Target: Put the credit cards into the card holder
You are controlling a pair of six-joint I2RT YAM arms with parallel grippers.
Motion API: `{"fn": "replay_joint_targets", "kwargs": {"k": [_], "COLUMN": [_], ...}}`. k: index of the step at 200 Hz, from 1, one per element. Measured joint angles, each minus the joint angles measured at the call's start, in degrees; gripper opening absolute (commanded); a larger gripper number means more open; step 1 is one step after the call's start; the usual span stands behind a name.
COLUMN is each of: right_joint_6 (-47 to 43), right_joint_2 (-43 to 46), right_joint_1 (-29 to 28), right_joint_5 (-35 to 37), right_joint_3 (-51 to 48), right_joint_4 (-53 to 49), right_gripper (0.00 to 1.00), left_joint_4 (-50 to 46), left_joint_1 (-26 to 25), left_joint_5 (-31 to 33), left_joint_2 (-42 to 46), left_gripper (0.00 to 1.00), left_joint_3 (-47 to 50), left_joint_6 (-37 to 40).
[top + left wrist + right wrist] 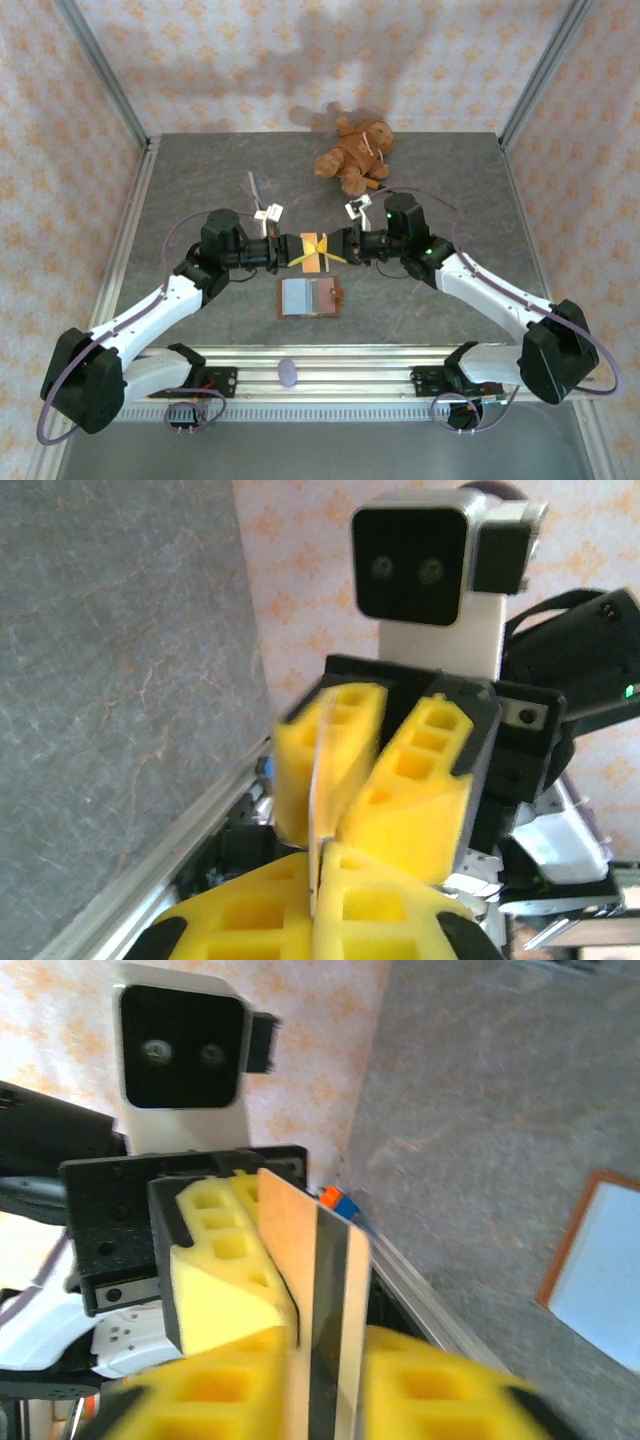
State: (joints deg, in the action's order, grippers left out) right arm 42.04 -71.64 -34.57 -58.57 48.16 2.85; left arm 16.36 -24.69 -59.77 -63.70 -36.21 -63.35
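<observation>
Two claws meet tip to tip just beyond the far edge of the card holder (310, 297), which lies flat on the grey tabletop (200, 190). Between them a credit card (316, 252) is held off the surface. The left wrist view has it edge-on, a thin pale line pinched tight in the left claw (320, 910), while the right claw (350, 825) stands parted in a V around it, not clamping. The right wrist view turns up the card's tan face and dark stripe, plus a brown-rimmed corner of the holder. From overhead, a teddy bear (354, 157) lies well beyond the holder.
</observation>
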Motion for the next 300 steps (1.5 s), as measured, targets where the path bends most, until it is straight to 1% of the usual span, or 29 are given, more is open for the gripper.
{"fn": "replay_joint_targets", "kwargs": {"k": [9, 19, 41, 61, 74, 93, 105, 123, 160, 174, 182, 206, 227, 258, 265, 274, 285, 289, 300], "right_joint_6": [-1.46, -3.65, -7.52, -10.60, -12.04, -13.07, -13.29, -13.44, -14.10, -14.53, -15.02, -15.93, -16.44, -16.68, -16.57, -16.50, -16.15, -16.35, -16.55], "right_joint_2": [-0.07, -0.09, 0.11, 0.11, -0.15, -2.47, -4.96, -8.24, -16.13, -17.90, -18.64, -19.52, -19.54, -19.52, -19.50, -19.43, -19.28, -19.19, -18.78], "right_joint_1": [-0.02, -0.04, -0.07, -0.94, -2.80, -6.97, -9.42, -11.56, -14.08, -14.71, -14.93, -15.06, -15.06, -15.06, -15.06, -15.06, -15.06, -15.06, -15.06], "right_joint_5": [0.26, 0.92, 4.26, 9.29, 13.60, 20.52, 24.74, 28.83, 34.01, 35.95, 37.33, 40.65, 42.71, 44.50, 44.68, 44.72, 44.70, 44.72, 44.37], "right_joint_3": [0.33, 0.63, 0.70, 0.70, 0.70, 1.01, 1.25, 1.36, 5.09, 6.71, 7.65, 8.85, 8.55, 7.13, 6.73, 6.27, 5.84, 5.70, 5.42], "right_joint_4": [-2.82, -6.03, -13.70, -20.37, -23.80, -27.82, -29.51, -30.56, -31.69, -32.13, -32.50, -33.00, -33.48, -33.48, -33.48, -33.46, -33.46, -33.46, -33.33], "right_gripper": [0.55, 0.57, 0.58, 0.58, 0.60, 0.60, 0.61, 0.60, 0.53, 0.51, 0.48, 0.42, 0.31, 0.21, 0.20, 0.23, 0.36, 0.39, 0.43], "left_joint_4": [-2.75, -5.92, -14.14, -19.17, -21.68, -24.74, -25.44, -25.46, -23.23, -21.68, -20.72, -18.36, -16.92, -16.65, -16.70, -16.98, -17.44, -17.57, -18.23], "left_joint_1": [0.09, 0.17, 0.42, 0.42, 0.42, 0.42, 0.42, 0.42, 0.31, 0.11, -0.13, -0.85, -1.11, -1.20, -1.20, -1.20, -1.20, -1.20, -1.20], "left_joint_5": [0.20, 0.66, 2.91, 5.29, 6.84, 8.81, 9.70, 10.38, 10.67, 10.75, 10.78, 10.75, 10.78, 10.82, 10.82, 10.88, 11.17, 11.23, 11.67], "left_joint_2": [0.09, 0.11, 0.26, 0.35, 0.13, -1.97, -4.04, -7.21, -12.55, -14.49, -15.43, -16.94, -17.73, -18.34, -18.53, -18.91, -19.37, -19.47, -19.58], "left_gripper": [0.00, 0.00, 0.00, 0.00, 0.00, 0.00, 0.00, 0.00, 0.00, 0.00, 0.00, 0.00, 0.00, 0.00, 0.00, 0.00, 0.00, 0.00, 0.00], "left_joint_3": [0.07, 0.13, 0.87, 2.71, 4.17, 4.81, 4.83, 5.05, 6.38, 6.43, 6.43, 6.43, 6.43, 6.01, 5.75, 5.18, 4.42, 4.20, 3.50], "left_joint_6": [1.84, 3.58, 9.09, 12.79, 14.97, 17.99, 19.56, 21.20, 21.88, 21.86, 21.86, 21.64, 21.42, 21.51, 21.75, 22.05, 22.84, 22.97, 23.43]}}
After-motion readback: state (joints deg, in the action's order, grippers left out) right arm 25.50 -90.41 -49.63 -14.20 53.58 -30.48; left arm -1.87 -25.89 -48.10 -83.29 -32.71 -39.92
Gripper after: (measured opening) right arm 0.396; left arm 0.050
